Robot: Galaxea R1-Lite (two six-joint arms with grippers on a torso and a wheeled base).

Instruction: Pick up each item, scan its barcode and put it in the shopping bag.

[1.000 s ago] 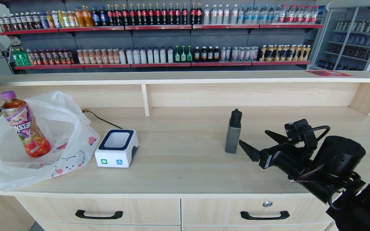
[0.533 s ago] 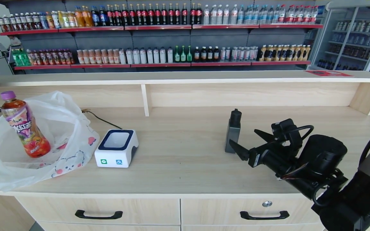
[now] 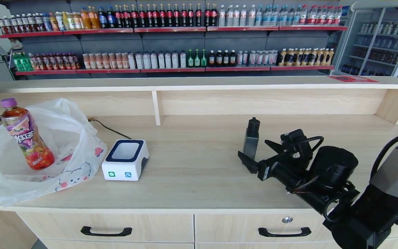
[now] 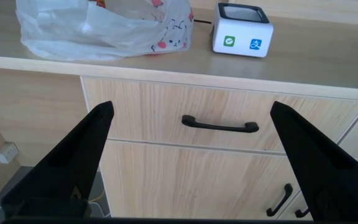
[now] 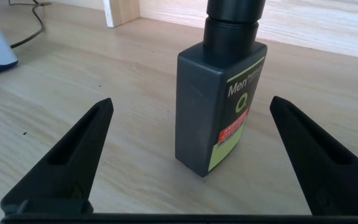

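Note:
A dark grey bottle (image 3: 250, 140) with a black cap stands upright on the wooden counter (image 3: 199, 180), right of centre. My right gripper (image 3: 254, 149) is open at the bottle's height, one fingertip on each side of it and apart from it. The right wrist view shows the grey bottle (image 5: 219, 106) centred just ahead of the right gripper (image 5: 191, 102). At the far left a white shopping bag (image 3: 76, 148) holds a tilted drink bottle (image 3: 26, 138) with a purple cap. A white barcode scanner (image 3: 125, 159) sits beside the bag. My left gripper (image 4: 191, 106) is open in front of the counter edge, above the height of its top.
A black cable (image 3: 111, 129) runs from behind the bag towards the scanner. A raised shelf with an upright divider (image 3: 156, 107) backs the counter. Drawers with black handles (image 4: 219, 126) face my left gripper. The left wrist view shows the scanner (image 4: 241, 28) and bag (image 4: 104, 28).
My right arm has moved left along the counter toward the grey bottle, and its open fingers now flank it. The bag, scanner and drink bottle have not moved.

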